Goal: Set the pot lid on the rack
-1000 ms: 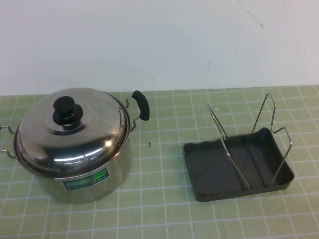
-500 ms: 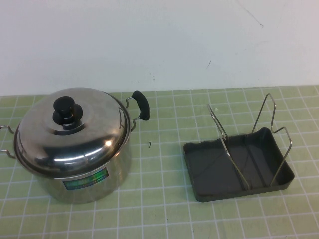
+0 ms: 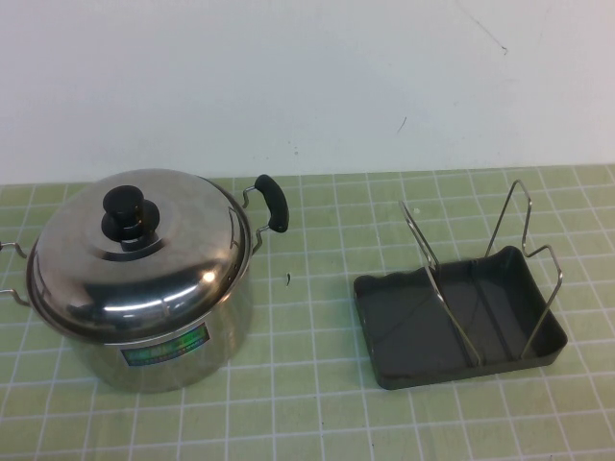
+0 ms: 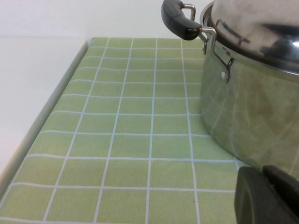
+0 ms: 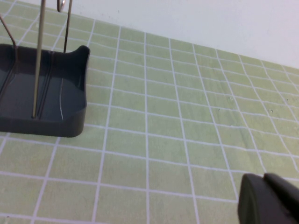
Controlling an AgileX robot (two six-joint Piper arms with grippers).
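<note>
The shiny domed pot lid (image 3: 168,264) with a black knob (image 3: 127,216) sits on the steel pot (image 3: 192,351) at the left of the green mat. The dark grey rack (image 3: 471,370) with upright wire loops (image 3: 438,280) stands empty at the right. Neither gripper shows in the high view. My left gripper (image 4: 264,173) is shut and empty, low over the mat beside the pot (image 4: 247,112), under the lid's edge (image 4: 261,28). My right gripper (image 5: 265,179) is shut and empty, low over the mat, apart from the rack (image 5: 51,116).
The pot has black side handles (image 3: 272,202) and a green label (image 3: 165,348). The green tiled mat (image 3: 317,288) ends at a white wall behind. The mat's side edge (image 4: 51,116) borders a white surface in the left wrist view.
</note>
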